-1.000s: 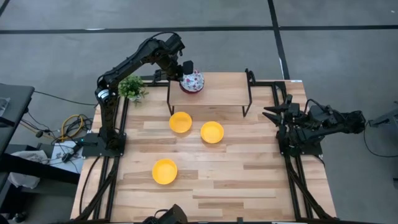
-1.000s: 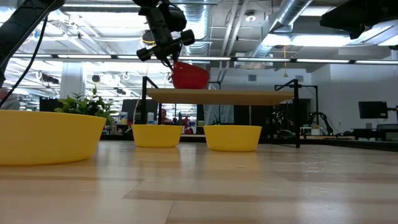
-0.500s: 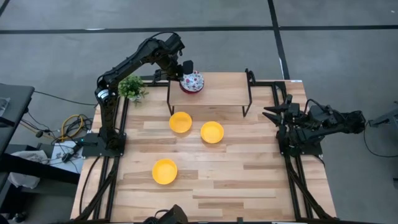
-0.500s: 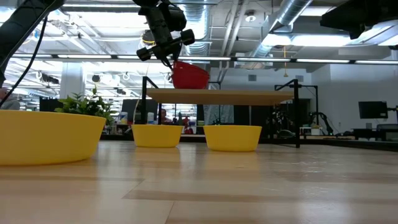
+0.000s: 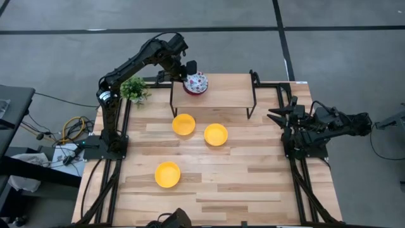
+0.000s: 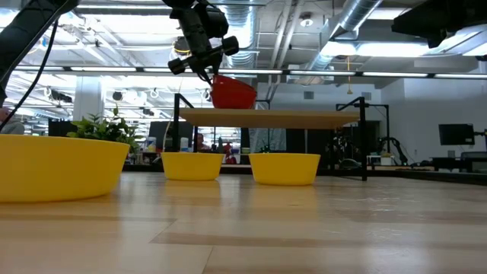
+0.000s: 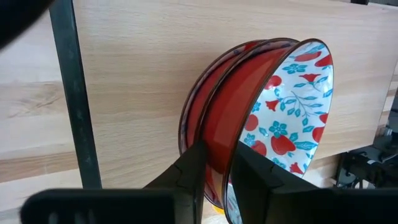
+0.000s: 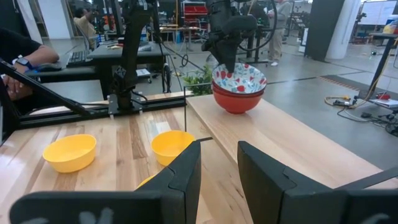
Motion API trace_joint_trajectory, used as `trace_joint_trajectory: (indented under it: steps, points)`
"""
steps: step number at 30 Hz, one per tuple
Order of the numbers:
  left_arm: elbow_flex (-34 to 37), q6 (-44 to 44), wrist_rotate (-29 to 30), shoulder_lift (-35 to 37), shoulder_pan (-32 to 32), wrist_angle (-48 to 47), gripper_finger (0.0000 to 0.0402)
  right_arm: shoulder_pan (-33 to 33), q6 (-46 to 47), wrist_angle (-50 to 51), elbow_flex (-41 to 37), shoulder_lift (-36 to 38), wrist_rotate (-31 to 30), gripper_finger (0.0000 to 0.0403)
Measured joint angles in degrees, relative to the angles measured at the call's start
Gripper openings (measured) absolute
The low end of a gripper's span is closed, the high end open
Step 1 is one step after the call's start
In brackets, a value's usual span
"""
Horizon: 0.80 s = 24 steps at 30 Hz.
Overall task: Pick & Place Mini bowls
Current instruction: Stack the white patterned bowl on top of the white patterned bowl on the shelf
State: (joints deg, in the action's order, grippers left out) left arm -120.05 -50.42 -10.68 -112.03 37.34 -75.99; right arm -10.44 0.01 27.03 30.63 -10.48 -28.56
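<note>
Three floral mini bowls [image 5: 195,83] sit nested in one stack on the left end of a raised wooden shelf [image 5: 228,92]; they also show as the stack [image 8: 238,83] in the right wrist view. My left gripper [image 5: 188,68] is at the stack's left rim, shut on the top bowl [image 7: 292,106]. Three yellow mini bowls stand on their bases on the table: one [image 5: 183,124], another [image 5: 216,134], and a third [image 5: 168,174]. My right gripper [image 5: 274,116] waits open at the table's right edge. My left gripper pinches the top floral bowl's rim [image 7: 238,134] on the stack's left side. One finger [image 7: 252,180] is inside the bowl and the other finger [image 7: 189,174] is outside, over the red walls. It points down from above. The bowl sits nested in the stack [image 6: 232,93] on the shelf.
The shelf stands on thin black legs [image 5: 250,109] over the table's far middle. A small green plant [image 5: 133,89] stands at the far left corner. Bare wood lies near and right of the yellow bowls. People and benches show in the room behind.
</note>
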Motion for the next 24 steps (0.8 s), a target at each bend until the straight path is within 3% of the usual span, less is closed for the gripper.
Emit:
trace_joint_trajectory:
  steps: [24]
  points:
    - [0.0, 5.78, 0.15, -0.07, 0.0, 1.07, 0.0077, 0.01, 0.0, 0.02, 0.0, 0.0, -0.02, 0.0095]
